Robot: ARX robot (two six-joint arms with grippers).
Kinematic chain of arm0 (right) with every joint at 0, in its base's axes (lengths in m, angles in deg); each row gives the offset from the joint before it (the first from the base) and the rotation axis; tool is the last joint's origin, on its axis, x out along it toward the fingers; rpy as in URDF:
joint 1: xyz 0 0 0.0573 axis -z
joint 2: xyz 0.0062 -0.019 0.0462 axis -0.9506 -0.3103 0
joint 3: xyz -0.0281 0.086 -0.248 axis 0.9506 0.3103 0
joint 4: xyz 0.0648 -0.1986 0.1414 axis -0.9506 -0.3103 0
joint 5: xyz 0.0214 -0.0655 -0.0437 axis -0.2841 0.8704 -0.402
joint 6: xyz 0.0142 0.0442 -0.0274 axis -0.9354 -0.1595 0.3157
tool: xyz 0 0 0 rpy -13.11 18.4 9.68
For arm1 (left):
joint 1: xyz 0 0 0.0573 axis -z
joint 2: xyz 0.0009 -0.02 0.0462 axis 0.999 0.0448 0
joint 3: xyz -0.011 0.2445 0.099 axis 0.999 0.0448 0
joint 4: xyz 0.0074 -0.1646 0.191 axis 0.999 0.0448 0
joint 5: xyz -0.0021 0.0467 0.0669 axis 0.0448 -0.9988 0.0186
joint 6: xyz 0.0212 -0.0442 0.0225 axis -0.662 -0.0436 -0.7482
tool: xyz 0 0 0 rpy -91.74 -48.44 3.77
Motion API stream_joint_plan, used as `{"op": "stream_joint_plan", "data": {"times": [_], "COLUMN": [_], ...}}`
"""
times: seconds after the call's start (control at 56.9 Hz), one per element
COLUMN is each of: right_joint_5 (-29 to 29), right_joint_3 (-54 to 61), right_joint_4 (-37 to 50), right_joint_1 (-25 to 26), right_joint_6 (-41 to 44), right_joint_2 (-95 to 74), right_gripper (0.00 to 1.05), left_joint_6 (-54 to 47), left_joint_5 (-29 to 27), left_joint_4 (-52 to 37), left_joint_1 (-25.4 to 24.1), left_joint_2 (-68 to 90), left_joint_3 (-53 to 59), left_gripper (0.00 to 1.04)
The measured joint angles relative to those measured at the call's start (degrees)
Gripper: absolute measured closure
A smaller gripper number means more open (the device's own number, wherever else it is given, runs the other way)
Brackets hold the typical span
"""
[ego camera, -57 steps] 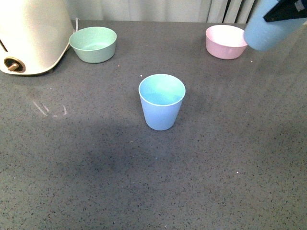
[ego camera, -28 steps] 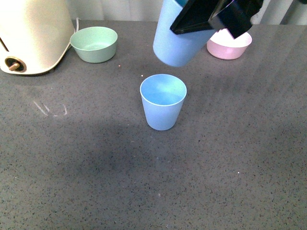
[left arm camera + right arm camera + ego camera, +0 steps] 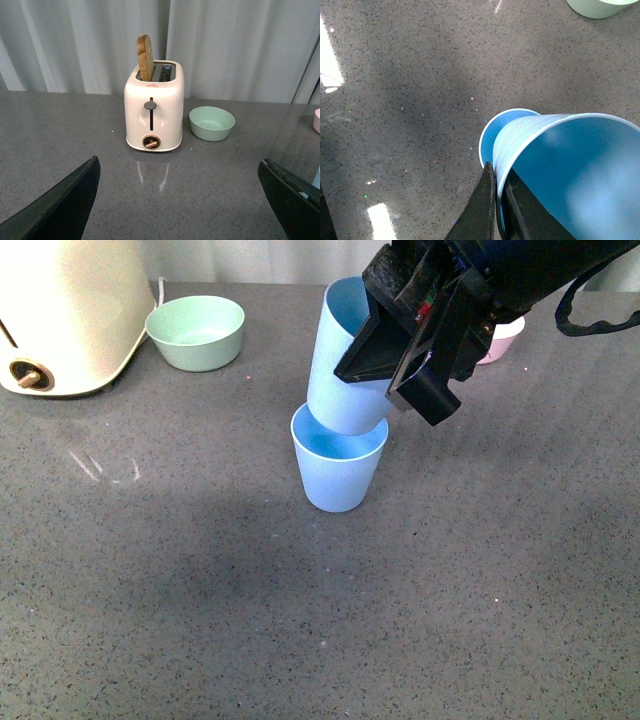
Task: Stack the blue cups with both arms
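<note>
Front view: my right tool [image 3: 395, 375] clamps the tilted blue cup [image 3: 335, 380] by its wall, base at the standing blue cup [image 3: 340, 480] mouth; risk: the tilt snags that rim and topples it.

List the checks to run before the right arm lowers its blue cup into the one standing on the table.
1. Grip: the right end effector pinches the wall of the held blue cup: ok.
2. The standing blue cup is upright: ok.
3. The held cup's base sits over the standing cup's mouth: ok.
4. Held cup in line with the standing cup: it leans, not ok.
5. Base touching the lower rim: cannot tell.
6. The left end effector is open, holding nothing: ok.
</note>
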Motion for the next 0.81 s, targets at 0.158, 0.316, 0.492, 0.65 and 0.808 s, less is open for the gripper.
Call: {"op": "stream_joint_plan", "data": {"times": [0.158, 0.316, 0.492, 0.65, 0.808], "right_joint_5": [0.0, 1.3, 2.0, 2.1, -0.6], "right_joint_3": [0.0, 0.0, -0.3, -1.1, -1.1], "right_joint_4": [0.3, 0.5, 1.2, 1.4, 2.6], "right_joint_1": [-0.5, -0.7, -0.6, 0.1, 2.4], "right_joint_6": [-0.7, -0.7, -0.9, -1.7, -4.8], "right_joint_2": [-1.1, -2.5, -3.0, -2.4, 2.0], "right_gripper": [1.03, 1.03, 0.69, 0.43, 0.18], "left_joint_6": [0.0, 0.0, 0.0, 0.0, 0.0], "left_joint_5": [0.0, 0.0, 0.0, 0.0, 0.0], "left_joint_4": [0.0, 0.0, 0.0, 0.0, 0.0], "left_joint_1": [0.0, 0.0, 0.0, 0.0, 0.0], "left_joint_2": [0.0, 0.0, 0.0, 0.0, 0.0], "left_joint_3": [0.0, 0.0, 0.0, 0.0, 0.0], "left_gripper": [0.09, 0.09, 0.09, 0.09, 0.09]}}
